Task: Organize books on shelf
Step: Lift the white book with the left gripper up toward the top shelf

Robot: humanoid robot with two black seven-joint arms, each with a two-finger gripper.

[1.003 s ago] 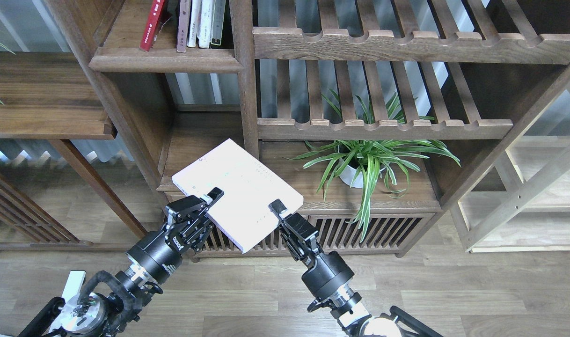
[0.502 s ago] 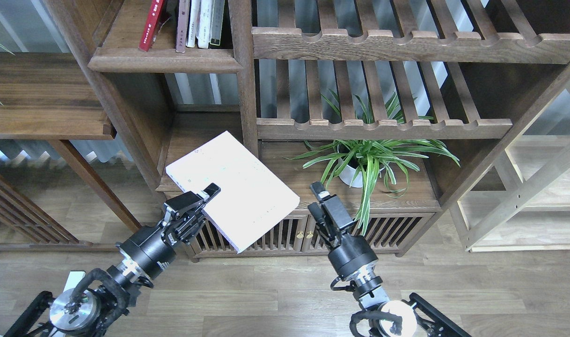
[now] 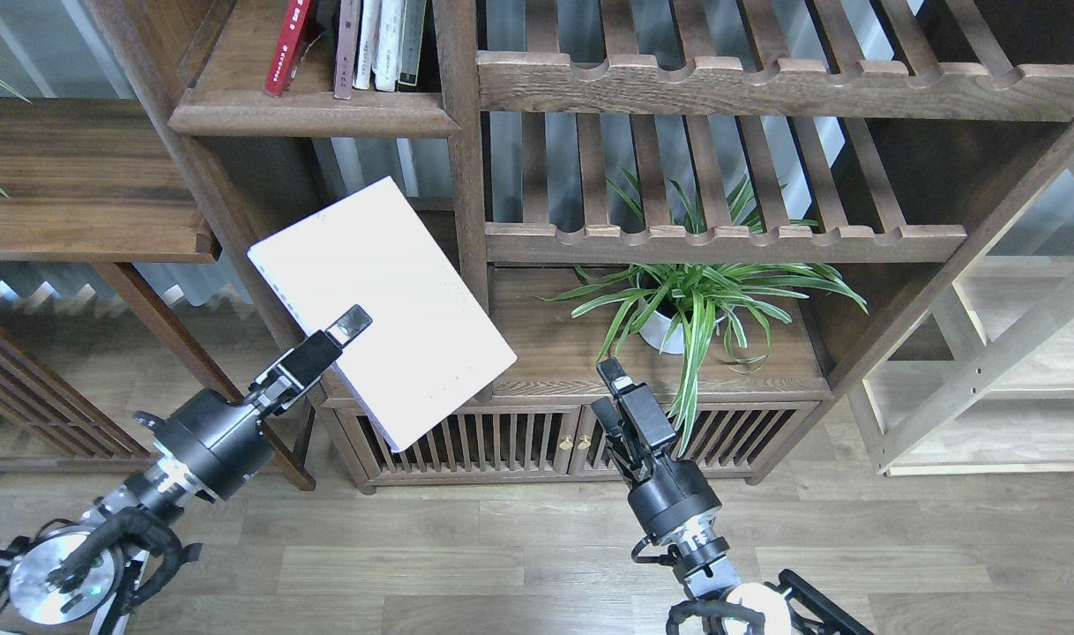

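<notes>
From the head view, the left gripper (image 3: pixel 347 328) is clamped on the near edge of the white book (image 3: pixel 383 300), held tilted in the air. Above and beyond it lies the shelf (image 3: pixel 312 113), with upright books (image 3: pixel 361 44). The right gripper (image 3: pixel 615 377), well right of the book, holds nothing; whether its fingers are parted I cannot tell.

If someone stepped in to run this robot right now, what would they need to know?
Left gripper: clamped on the white book, held tilted in the air in front of the bookcase.
Right gripper: holds nothing, low near the potted plant; open or shut is unclear.
Done: a red book and several others stand on the upper shelf.
Left: lift the white book up and stand it beside them.
</notes>
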